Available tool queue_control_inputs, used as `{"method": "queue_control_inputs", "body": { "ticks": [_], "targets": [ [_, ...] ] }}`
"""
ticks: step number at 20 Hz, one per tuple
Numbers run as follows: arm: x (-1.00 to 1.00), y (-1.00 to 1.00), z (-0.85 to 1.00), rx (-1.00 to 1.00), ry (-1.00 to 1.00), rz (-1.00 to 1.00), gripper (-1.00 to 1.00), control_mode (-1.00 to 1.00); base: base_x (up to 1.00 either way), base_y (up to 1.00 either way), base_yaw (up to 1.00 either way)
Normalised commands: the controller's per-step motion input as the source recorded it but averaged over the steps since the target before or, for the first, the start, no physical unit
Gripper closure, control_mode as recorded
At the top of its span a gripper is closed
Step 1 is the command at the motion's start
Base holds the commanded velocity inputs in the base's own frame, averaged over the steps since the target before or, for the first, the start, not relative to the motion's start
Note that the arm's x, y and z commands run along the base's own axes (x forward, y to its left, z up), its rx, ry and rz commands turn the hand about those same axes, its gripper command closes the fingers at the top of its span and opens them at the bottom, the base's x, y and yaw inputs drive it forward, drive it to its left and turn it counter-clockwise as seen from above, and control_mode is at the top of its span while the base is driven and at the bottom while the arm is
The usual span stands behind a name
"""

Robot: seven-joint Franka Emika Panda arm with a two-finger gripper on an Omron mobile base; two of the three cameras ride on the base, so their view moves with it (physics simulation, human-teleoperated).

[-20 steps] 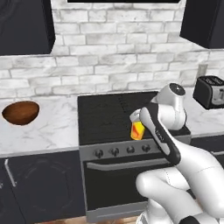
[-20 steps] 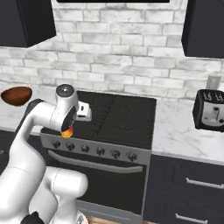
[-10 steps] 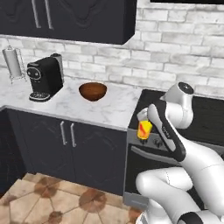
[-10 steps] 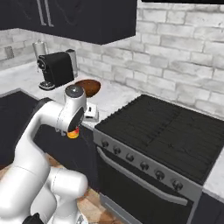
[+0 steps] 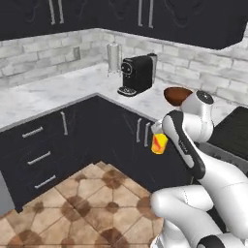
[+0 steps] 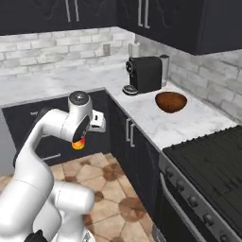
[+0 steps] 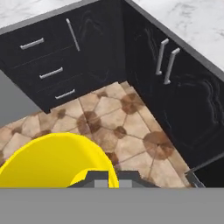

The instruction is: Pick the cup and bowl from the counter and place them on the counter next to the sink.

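My gripper [image 5: 158, 136] is shut on the rim of the cup [image 5: 159, 144], a small yellow tumbler with a red-orange pattern, held in the air in front of the dark cabinets and above the tiled floor. In the right base view the cup [image 6: 78, 143] hangs under the hand, and in the hand view its yellow rim [image 7: 52, 159] sits at the fingertips [image 7: 99, 176]. The reddish-brown bowl [image 5: 177, 95] [image 6: 171, 101] rests on the white marble counter [image 5: 58, 92] [image 6: 184, 124], behind and to the right of the hand. The sink is out of view.
A black coffee machine [image 5: 139, 73] [image 6: 144, 74] and a paper towel roll on a holder stand in the counter's corner. The black stovetop [image 6: 212, 158] lies at the right. Dark drawers [image 5: 43, 145] run under the left counter. Tiled floor [image 5: 87, 203] is open below the hand.
The whole picture has swung from the stove to the counter's corner, so the base has moved. The cup stays in the shut gripper, held the same way.
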Motion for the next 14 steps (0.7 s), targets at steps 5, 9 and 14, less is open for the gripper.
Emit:
{"method": "queue_control_inputs", "body": {
  "ticks": [5, 9, 14],
  "targets": [
    [0.0, 0.0, 0.0, 0.0, 0.0, 0.0, 1.0, 1.0, -0.01, 0.19, 0.71],
    [0.0, 0.0, 0.0, 0.0, 0.0, 0.0, 1.0, 1.0, 0.0, 0.08, 0.71],
    [0.0, 0.0, 0.0, 0.0, 0.0, 0.0, 1.0, 1.0, 0.0, 0.0, 0.69]
  ]
}}
